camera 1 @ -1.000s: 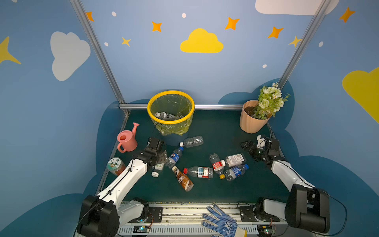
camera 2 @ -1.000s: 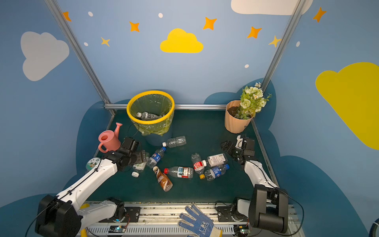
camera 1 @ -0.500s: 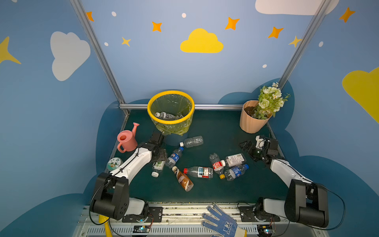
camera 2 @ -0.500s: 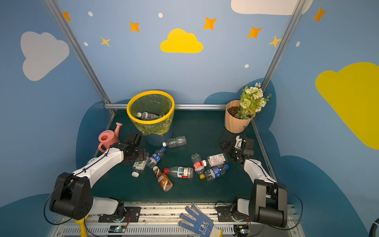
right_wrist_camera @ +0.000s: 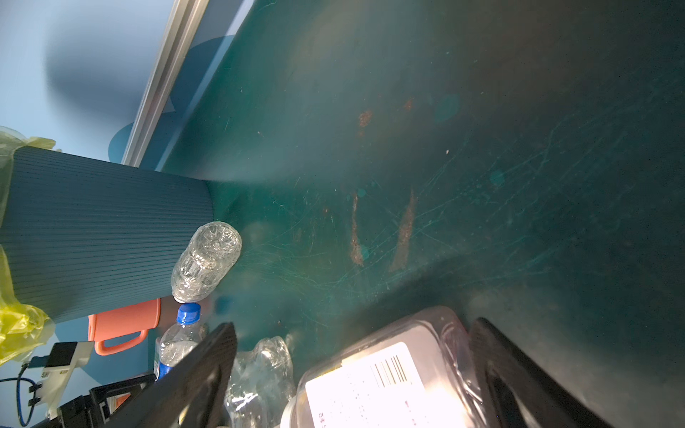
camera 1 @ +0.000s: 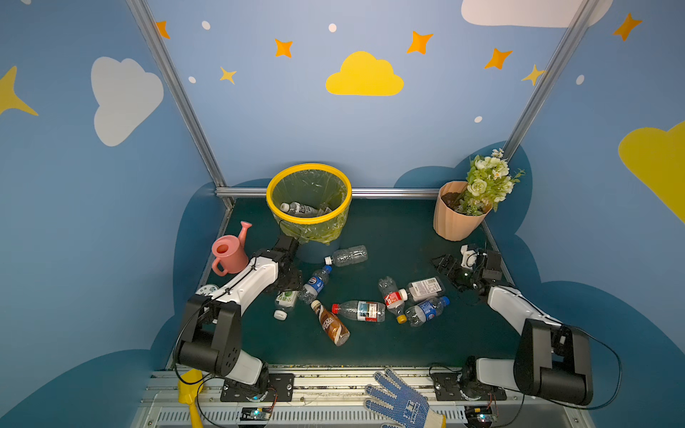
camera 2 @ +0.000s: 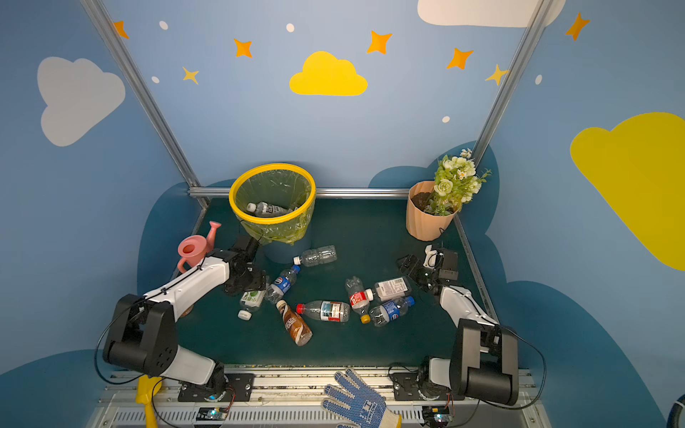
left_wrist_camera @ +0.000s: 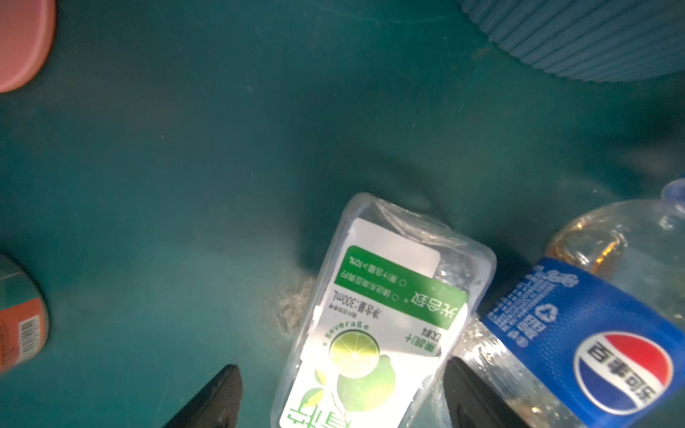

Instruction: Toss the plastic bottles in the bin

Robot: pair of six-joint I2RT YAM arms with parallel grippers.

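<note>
**Finding 1.** The left pincer (left_wrist_camera: pixel 341 365) is low over the desk (camera 1: pixel 389 229), near its left edge. Its jaws are apart and grip nothing. The green-label bottle (left_wrist_camera: pixel 385 318) lies flat between its fingers (left_wrist_camera: pixel 222 392). A clear gap shows on one side, and the other finger sits close against the bottle's wall. Judgement: the pincer straddles the body across its width so that closing would take it by the flat sides.

**Finding 2.** The blue-label bottle (left_wrist_camera: pixel 593 333) appears to touch the green-label bottle's flank, just beside the nearer finger. Judgement: closing may nudge or pinch it.

**Finding 3.** The right pincer (right_wrist_camera: pixel 354 323) is toward the desk's right edge, wide open and empty. The white-label bottle (right_wrist_camera: pixel 389 378) lies between its fingers. Judgement: it is staged for its own pick.

**Finding 4.** The bin (camera 1: pixel 269 192) stands at the desk's back edge, left of middle. It is near the left pincer and well apart from the right. One bottle (camera 1: pixel 300 209) already lies inside it. A clear bottle (camera 1: pixel 346 255) lies just beside its base. The others lie scattered across the desk's middle, so most of the task remains.
</note>
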